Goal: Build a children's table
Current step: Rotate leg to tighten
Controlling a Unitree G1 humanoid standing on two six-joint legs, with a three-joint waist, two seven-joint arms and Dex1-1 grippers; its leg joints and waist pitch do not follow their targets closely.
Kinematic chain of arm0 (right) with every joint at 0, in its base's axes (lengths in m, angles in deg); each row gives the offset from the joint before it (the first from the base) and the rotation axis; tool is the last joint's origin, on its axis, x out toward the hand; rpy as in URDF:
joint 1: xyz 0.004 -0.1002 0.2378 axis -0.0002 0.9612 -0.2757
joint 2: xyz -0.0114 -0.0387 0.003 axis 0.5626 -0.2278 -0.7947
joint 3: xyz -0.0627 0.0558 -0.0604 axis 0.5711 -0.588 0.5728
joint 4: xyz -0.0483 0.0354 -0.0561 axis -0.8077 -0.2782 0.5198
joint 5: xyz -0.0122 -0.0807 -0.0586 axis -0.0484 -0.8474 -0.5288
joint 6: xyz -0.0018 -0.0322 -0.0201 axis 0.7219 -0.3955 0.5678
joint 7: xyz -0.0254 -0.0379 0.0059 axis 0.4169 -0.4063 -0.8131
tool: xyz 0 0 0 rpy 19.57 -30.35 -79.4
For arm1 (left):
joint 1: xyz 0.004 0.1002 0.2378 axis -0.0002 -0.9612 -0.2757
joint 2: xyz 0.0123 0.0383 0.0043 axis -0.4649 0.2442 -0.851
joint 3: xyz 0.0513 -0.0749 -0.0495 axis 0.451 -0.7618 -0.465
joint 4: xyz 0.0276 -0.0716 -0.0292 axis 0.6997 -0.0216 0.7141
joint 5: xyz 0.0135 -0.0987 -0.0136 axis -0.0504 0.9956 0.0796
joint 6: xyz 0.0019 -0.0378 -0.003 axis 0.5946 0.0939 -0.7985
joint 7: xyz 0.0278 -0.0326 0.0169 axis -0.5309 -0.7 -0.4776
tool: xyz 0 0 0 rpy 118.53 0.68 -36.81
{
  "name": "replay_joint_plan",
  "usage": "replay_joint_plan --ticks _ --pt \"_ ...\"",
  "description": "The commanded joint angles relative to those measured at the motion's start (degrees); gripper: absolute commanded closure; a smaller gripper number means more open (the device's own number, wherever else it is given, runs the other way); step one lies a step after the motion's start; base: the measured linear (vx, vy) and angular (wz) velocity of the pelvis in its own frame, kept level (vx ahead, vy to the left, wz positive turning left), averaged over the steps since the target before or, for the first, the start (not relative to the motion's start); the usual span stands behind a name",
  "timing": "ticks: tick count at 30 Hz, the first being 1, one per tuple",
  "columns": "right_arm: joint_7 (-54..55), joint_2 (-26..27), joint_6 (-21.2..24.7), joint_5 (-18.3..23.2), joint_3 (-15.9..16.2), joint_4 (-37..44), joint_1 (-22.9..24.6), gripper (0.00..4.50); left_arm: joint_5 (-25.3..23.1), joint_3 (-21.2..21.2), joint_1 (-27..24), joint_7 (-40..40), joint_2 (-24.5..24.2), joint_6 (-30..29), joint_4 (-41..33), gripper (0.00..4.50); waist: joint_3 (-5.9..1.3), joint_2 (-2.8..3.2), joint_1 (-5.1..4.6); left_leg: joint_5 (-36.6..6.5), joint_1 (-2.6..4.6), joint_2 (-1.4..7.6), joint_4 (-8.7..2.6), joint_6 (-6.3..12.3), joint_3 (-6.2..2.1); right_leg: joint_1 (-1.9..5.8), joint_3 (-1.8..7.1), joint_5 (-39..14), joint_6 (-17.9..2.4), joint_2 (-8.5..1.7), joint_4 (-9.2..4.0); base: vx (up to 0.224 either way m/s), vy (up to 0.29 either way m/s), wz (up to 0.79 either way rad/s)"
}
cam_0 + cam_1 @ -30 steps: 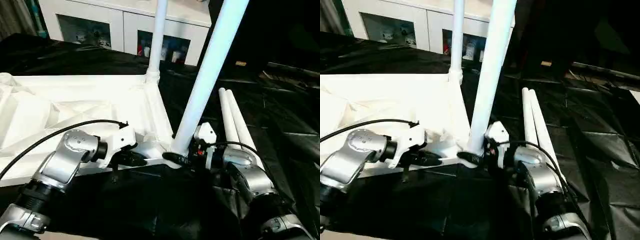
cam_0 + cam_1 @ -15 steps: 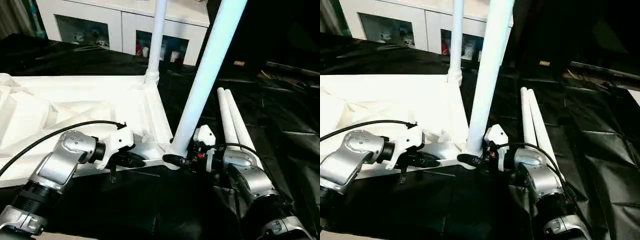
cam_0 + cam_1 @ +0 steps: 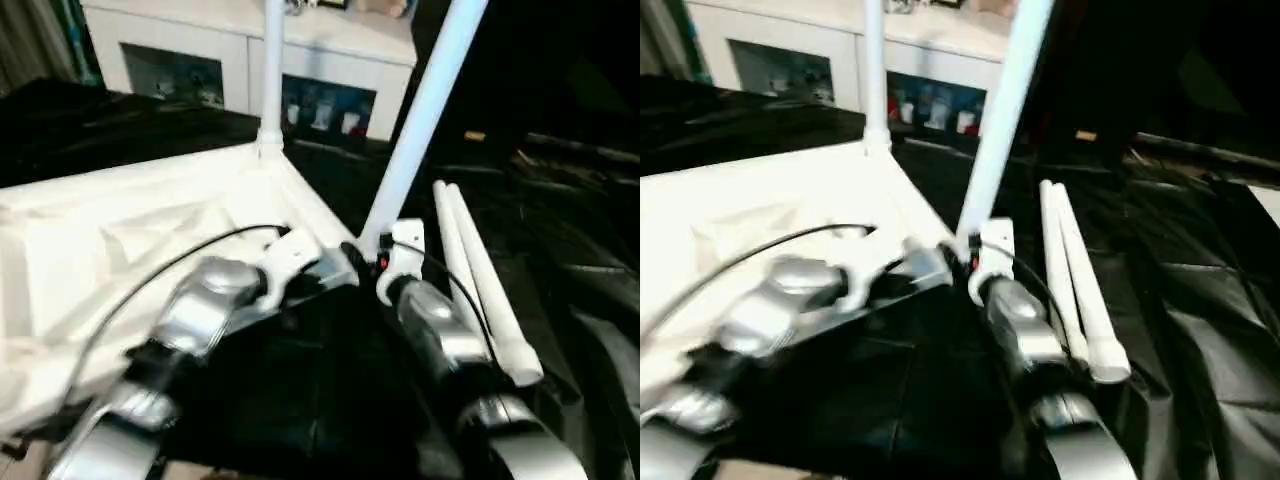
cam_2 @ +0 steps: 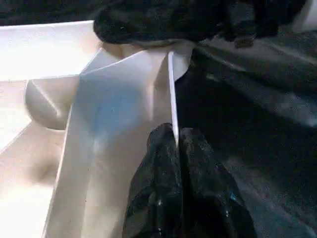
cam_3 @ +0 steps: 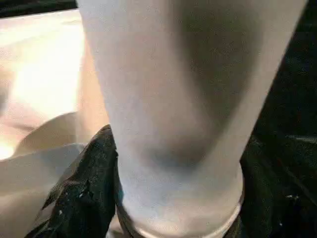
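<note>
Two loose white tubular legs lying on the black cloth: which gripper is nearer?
Right. The right gripper clasps the leaning white leg just beside the loose legs; the left gripper pinches the white tabletop's rim, farther away.

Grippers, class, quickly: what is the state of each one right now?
Left gripper: shut, pinching the tabletop's thin rim.
Right gripper: closed around the base of the leaning leg.
</note>
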Motion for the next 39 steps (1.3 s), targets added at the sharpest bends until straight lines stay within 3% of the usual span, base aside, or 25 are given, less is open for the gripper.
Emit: replay_joint_plan --ticks 1,2,4,6,9,10,13,18,20,21,22,26,28,32,36,39 --pt "0.39 -0.23 0.25 -1.04 -0.27 -2.84 1.00 1.78 0.49 0.86 -0.86 1.46 1.37 0.19 2.29 4.50 -2.64 0.54 0.01 -13.78 0.06 2.31 -3.93 -0.49 -0.70 1.04 3.00 -15.51 -7.36 -4.85 -5.40 0.000 0.000 0.00" --pt "-1.82 -0.18 -0.29 -0.59 -0.10 -2.17 1.19 1.78 0.00 1.46 -0.76 0.90 0.97 0.66 2.32 4.50 -2.75 0.49 0.04 -12.45 -0.13 2.29 -3.82 0.15 -0.63 1.24 3.00 -12.79 -7.77 -4.80 -5.12 0.000 0.000 0.00" --pt "-5.80 -0.01 -0.93 0.77 -0.18 -1.19 1.59 1.22 -0.68 2.17 -0.69 0.49 0.33 1.07 2.56 4.50 -2.79 0.51 0.14 -11.04 -0.19 2.28 -3.68 1.22 -0.46 1.29 2.96 -9.80 -8.53 -4.73 -4.95 0.000 0.000 0.00" --pt "-9.47 -0.60 -1.71 1.43 0.31 0.32 2.30 1.06 -0.47 2.42 -0.93 -0.76 -0.62 0.91 2.37 4.50 -2.83 0.43 0.20 -9.67 -0.50 2.28 -3.70 1.66 -0.51 1.66 2.86 -8.35 -8.88 -4.67 -4.74 0.000 0.000 0.00" --pt "-17.90 -3.57 -1.13 0.98 3.17 3.43 3.80 0.78 -0.22 2.99 -1.77 -4.24 -3.27 2.34 1.42 4.50 -2.73 0.69 0.25 -10.55 -0.58 2.37 -3.76 1.90 -0.58 1.59 2.80 -11.25 -8.61 -4.84 -5.12 0.000 0.000 0.00" --pt "-19.97 -4.55 -1.23 0.20 4.33 3.83 4.06 0.68 -0.33 3.00 -1.95 -5.03 -3.88 2.77 1.30 4.50 -2.75 0.49 0.22 -10.11 -0.85 2.35 -3.75 2.17 -0.64 1.80 2.71 -11.32 -8.57 -4.73 -5.18 0.000 0.000 0.00" --pt "-29.56 -8.62 -0.84 0.07 7.57 8.18 6.25 0.68 1.43 3.68 -3.41 -12.21 -7.05 5.37 -0.83 4.50 -2.70 0.58 0.10 -9.89 -1.05 2.46 -3.86 2.15 -0.80 1.98 2.68 -11.88 -8.67 -4.85 -5.24 0.000 0.000 0.00" --pt "-39.03 -12.79 -0.04 1.94 8.90 13.74 8.85 0.68 5.47 4.56 -5.75 -22.29 -11.48 7.85 -5.63 4.50 -2.84 0.75 0.06 -7.65 -0.67 2.62 -3.56 3.25 -0.56 1.89 2.77 -5.67 -11.08 -4.69 -4.54 0.000 0.000 0.00" --pt "-44.24 -15.01 0.95 3.61 9.25 17.26 10.51 0.68 6.28 4.52 -6.16 -24.45 -13.23 7.96 -6.90 4.50 -3.11 0.78 0.22 -4.15 -0.37 2.61 -3.20 4.94 -0.34 1.98 2.71 2.40 -13.10 -4.36 -3.64 0.065 0.010 0.05" --pt "-45.14 -15.57 1.05 3.89 9.39 18.06 10.90 0.68 6.42 4.45 -6.28 -24.87 -13.65 8.12 -7.11 4.50 -3.17 0.62 0.12 -2.33 -0.56 2.48 -3.05 5.97 -0.30 2.14 2.65 6.04 -14.13 -4.18 -3.21 0.000 0.000 0.00" --pt "-45.94 -16.15 1.30 4.25 9.50 18.92 11.32 0.68 6.58 4.28 -6.46 -25.28 -14.14 8.33 -7.37 4.50 -3.13 0.60 0.24 -1.82 -0.61 2.41 -3.01 6.33 -0.25 2.21 2.56 7.23 -14.58 -4.18 -3.19 0.000 0.000 0.00" --pt "-49.50 -18.39 2.03 3.78 10.93 21.68 13.28 0.68 6.85 3.39 -7.14 -26.43 -15.96 9.15 -7.73 4.50 -3.01 0.55 0.25 -3.63 -0.71 2.45 -3.08 6.27 -0.27 2.41 2.57 4.74 -14.62 -4.49 -3.45 0.000 0.000 0.00" --pt "-50.20 -18.60 2.45 3.55 11.16 22.23 13.78 0.68 6.81 3.15 -7.42 -26.71 -16.57 9.35 -7.71 4.50 -2.81 0.56 0.24 -6.26 -0.65 2.53 -3.35 5.04 -0.34 2.29 2.59 -0.47 -13.76 -4.62 -4.01 0.000 0.000 0.00" --pt "-50.31 -17.96 3.32 3.96 10.99 22.44 13.78 0.95 6.95 2.97 -7.68 -26.98 -16.88 9.20 -7.97 4.50 -2.67 0.61 0.12 -7.93 -0.53 2.63 -3.56 3.39 -0.47 2.10 2.67 -4.74 -12.86 -4.71 -4.33 0.000 0.000 0.00" --pt "-50.22 -17.81 4.15 4.09 11.43 23.16 13.98 1.41 7.18 3.05 -7.74 -26.97 -17.08 9.29 -8.00 4.50 -2.86 0.57 0.12 -5.56 -0.55 2.56 -3.38 3.69 -0.44 2.23 2.65 -0.94 -13.27 -4.55 -3.82 0.000 0.000 0.00" --pt "-50.24 -17.65 4.56 4.50 11.30 23.49 14.13 1.48 7.32 2.99 -7.84 -26.95 -17.09 9.41 -8.00 4.50 -2.91 0.51 0.16 -4.31 -0.57 2.46 -3.23 4.46 -0.35 2.31 2.62 1.43 -13.73 -4.51 -3.64 0.000 0.000 0.00"
